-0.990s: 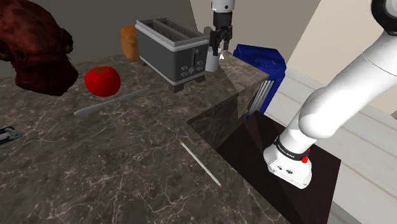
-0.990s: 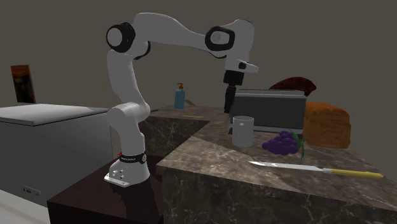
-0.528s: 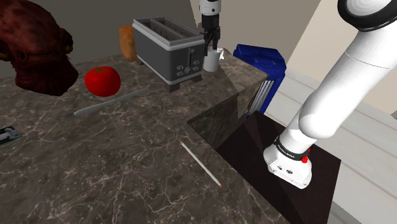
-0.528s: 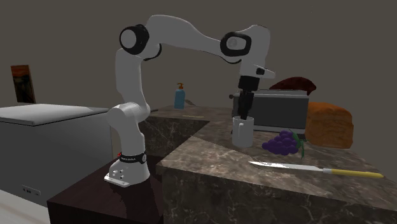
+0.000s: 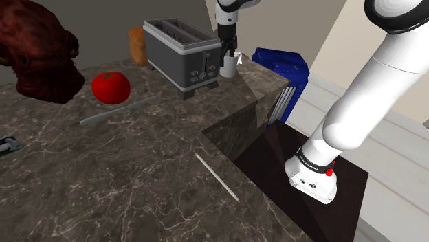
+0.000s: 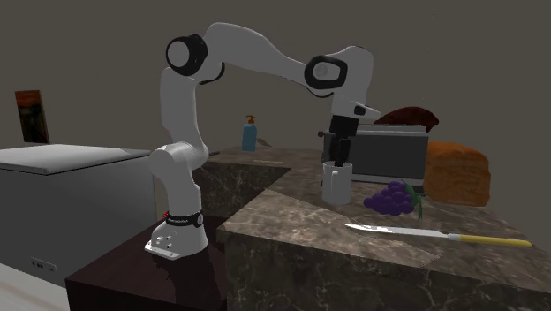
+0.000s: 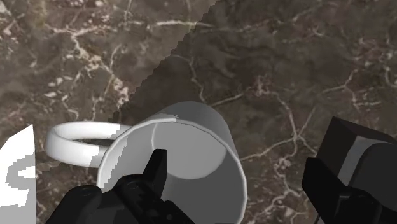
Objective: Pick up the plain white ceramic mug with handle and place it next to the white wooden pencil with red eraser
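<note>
Dark marble counter. My gripper, fingers spread, straddles the upright white mug wall beside the toaster: 1 finger inside, 1 outside. Pencil lies well apart, toward my stand.

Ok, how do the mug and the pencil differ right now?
The mug stands upright beside the toaster; the pencil lies flat on the counter. The mug is squat and hollow, the pencil long and thin. The open claw straddles the mug's wall; the pencil is untouched. Both are mostly white.
</note>
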{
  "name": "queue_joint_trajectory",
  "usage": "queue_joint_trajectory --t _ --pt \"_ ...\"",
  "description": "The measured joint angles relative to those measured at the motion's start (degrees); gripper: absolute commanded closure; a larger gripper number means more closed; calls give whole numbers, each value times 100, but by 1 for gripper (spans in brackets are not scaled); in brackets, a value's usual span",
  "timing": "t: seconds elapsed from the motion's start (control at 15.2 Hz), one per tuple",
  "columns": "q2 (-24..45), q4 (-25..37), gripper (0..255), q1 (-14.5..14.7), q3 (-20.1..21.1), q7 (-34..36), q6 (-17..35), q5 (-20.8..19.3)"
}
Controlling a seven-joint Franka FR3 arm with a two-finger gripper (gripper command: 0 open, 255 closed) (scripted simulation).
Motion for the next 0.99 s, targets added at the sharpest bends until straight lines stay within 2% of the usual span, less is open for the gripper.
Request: queue_joint_trajectory --t 0.2,0.26,0.99 --pt "-1 -9 0 0 0 0 9 0" --pt "-1 -9 255 0 0 0 9 0" --pt "-6 19 255 3 3 4 -23 1"
